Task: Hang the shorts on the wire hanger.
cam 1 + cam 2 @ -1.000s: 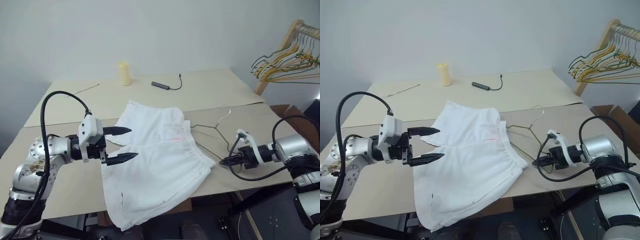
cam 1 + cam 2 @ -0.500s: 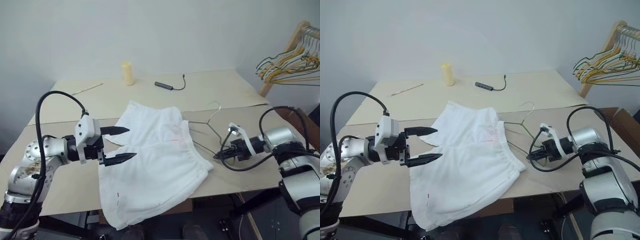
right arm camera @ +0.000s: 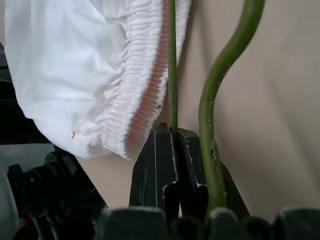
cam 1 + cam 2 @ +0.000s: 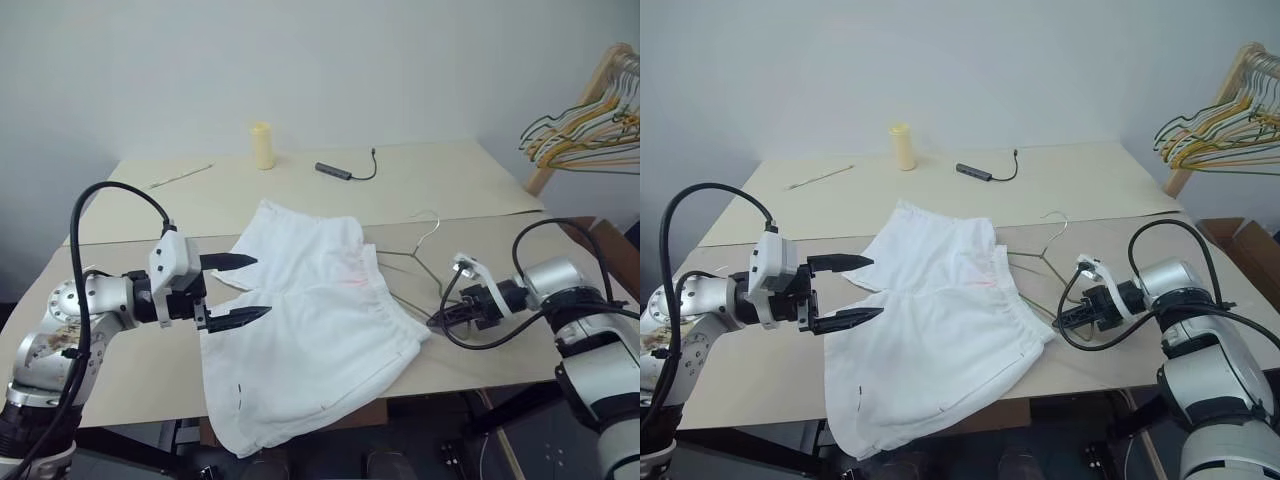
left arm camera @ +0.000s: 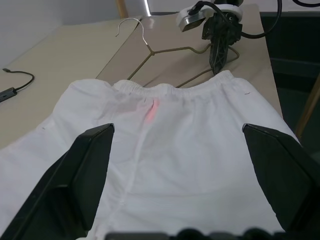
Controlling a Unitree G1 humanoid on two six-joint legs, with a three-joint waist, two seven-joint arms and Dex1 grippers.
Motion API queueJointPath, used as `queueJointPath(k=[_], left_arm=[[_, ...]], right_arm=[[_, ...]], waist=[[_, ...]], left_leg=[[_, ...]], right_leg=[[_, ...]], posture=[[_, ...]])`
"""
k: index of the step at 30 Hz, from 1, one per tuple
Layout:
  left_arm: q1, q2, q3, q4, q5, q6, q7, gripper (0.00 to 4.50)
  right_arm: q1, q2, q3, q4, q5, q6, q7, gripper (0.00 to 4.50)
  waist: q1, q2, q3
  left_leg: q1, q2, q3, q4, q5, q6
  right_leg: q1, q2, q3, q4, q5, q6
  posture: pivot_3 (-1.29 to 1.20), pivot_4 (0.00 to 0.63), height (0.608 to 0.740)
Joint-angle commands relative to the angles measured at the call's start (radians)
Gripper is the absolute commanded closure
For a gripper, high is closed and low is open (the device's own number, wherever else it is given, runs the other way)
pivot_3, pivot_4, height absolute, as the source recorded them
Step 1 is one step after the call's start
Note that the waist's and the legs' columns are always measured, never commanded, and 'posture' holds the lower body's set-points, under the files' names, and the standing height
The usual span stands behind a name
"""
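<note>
Plain pale grey wall (image 4: pixel 330 60) behind, even soft light. Two beige tables (image 4: pixel 450 190) butted together, seam running across. On the far one: yellow cylinder (image 4: pixel 262 146), dark adapter with cable (image 4: pixel 345 171), thin stick (image 4: pixel 180 176). Wooden rack (image 4: pixel 590 100) at right with a bunch of coloured hangers (image 4: pixel 585 140). Cardboard box (image 4: pixel 1252 240) low at right.

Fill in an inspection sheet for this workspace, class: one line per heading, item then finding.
Surface: beige table, two boards butted together.
Job's things: white thin-cloth shorts lie flat, one leg over the near edge; thin olive-grey wire hanger beside the waistband.
Clutter: pale yellow cylinder, thin stick.
Grippers: left gripper open over the shorts; right gripper shut on the hanger wire.
Cables: dark adapter with lead.
Surroundings: wooden rack of coloured hangers, white wall.
</note>
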State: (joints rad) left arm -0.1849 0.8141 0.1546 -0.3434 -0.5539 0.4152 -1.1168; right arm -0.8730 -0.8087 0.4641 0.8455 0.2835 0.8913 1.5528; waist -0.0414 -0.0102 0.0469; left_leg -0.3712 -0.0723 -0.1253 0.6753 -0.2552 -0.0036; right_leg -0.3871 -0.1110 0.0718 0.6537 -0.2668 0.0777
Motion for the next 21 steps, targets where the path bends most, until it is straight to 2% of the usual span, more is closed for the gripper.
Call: queueJointPath(k=[1,6,10,17,21], left_arm=[[-0.007,0.016,0.031,-0.021,-0.007,-0.022,0.003,0.05],[-0.004,0.016,0.027,-0.019,-0.004,-0.027,0.0,0.05],[-0.022,0.014,0.016,-0.008,0.003,-0.033,-0.002,0.05],[-0.026,0.017,0.006,0.0,0.011,-0.051,-0.009,0.05],[-0.026,0.017,0.004,-0.002,0.015,-0.055,-0.008,0.05]], right_arm=[[-0.001,-0.084,-0.021,-0.081,0.164,0.05,0.062,4.5],[0.032,-0.124,0.008,-0.161,0.25,0.068,0.062,4.5],[0.065,-0.107,0.101,-0.196,0.154,0.019,0.062,4.5],[0.006,0.001,0.1,-0.039,0.019,-0.031,0.055,4.5],[-0.048,0.07,0.021,0.092,-0.012,-0.062,0.005,4.5]], waist=[[0.004,0.0,0.0],[0.004,0.0,0.0],[0.006,0.0,0.0],[0.005,0.0,0.0],[0.004,0.0,0.0]], left_leg=[[0.0,0.0,0.0,0.0,0.0,0.0],[0.0,0.0,0.0,-0.001,0.0,0.0],[0.0,0.0,0.0,-0.002,0.0,0.0],[0.0,0.0,0.0,-0.002,0.0,0.0],[0.0,0.0,0.0,-0.002,0.0,0.0]], right_leg=[[0.0,0.0,0.0,-0.001,0.0,0.0],[0.001,0.001,-0.001,-0.004,0.0,0.0],[0.001,0.001,-0.001,-0.004,0.0,0.0],[0.001,0.001,-0.001,-0.004,0.001,-0.001],[0.001,0.001,-0.001,-0.004,0.001,-0.001]], posture=[[0.04,0.005,0.74],[0.03,0.0,0.74],[0.03,0.0,0.74],[0.03,0.0,0.74],[0.04,0.0,0.74]])
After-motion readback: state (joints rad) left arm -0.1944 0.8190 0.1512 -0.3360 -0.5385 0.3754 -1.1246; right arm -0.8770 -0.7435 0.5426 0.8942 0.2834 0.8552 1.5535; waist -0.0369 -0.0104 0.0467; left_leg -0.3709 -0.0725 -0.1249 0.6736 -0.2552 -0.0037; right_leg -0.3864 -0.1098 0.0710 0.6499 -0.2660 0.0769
